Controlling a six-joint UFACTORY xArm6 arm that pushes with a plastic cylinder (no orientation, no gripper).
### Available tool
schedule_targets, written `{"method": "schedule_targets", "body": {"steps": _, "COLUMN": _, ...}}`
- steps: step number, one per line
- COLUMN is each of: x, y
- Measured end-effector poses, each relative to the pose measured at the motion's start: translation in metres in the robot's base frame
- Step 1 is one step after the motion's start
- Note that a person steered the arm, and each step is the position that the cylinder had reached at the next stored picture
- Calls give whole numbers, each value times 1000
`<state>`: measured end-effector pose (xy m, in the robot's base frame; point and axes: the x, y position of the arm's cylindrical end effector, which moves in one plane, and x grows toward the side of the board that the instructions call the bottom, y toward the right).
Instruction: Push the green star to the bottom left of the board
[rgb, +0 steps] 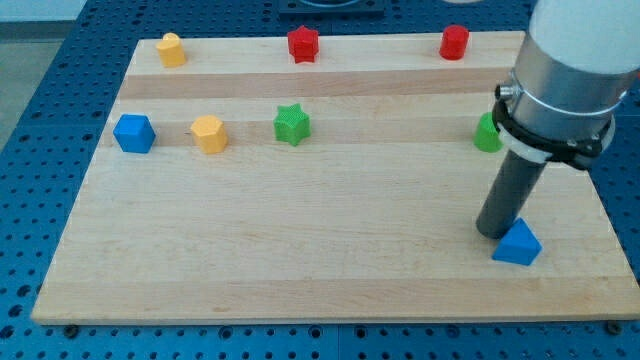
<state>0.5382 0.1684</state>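
Note:
The green star (292, 124) lies on the wooden board (300, 250), a little left of centre in the upper half. My tip (494, 232) is at the lower right of the board, far to the right of and below the star. It stands right next to the blue triangle (517, 243), at that block's upper left.
A blue cube (133, 133) and a yellow hexagon (209, 133) lie left of the star. A yellow block (171, 49), a red star (303, 43) and a red cylinder (454, 41) line the top edge. A green block (487, 133) is partly behind the arm.

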Motion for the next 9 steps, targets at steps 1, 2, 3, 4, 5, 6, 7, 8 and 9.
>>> {"method": "schedule_targets", "body": {"steps": 1, "x": 16, "y": 9}}
{"method": "schedule_targets", "body": {"steps": 2, "x": 30, "y": 27}}
{"method": "schedule_targets", "body": {"steps": 3, "x": 31, "y": 28}}
{"method": "schedule_targets", "body": {"steps": 4, "x": 16, "y": -3}}
{"method": "schedule_targets", "body": {"steps": 5, "x": -42, "y": -40}}
{"method": "schedule_targets", "body": {"steps": 6, "x": -101, "y": -59}}
{"method": "schedule_targets", "body": {"steps": 7, "x": -111, "y": -61}}
{"method": "schedule_targets", "body": {"steps": 8, "x": -127, "y": -67}}
{"method": "schedule_targets", "body": {"steps": 9, "x": -170, "y": -81}}
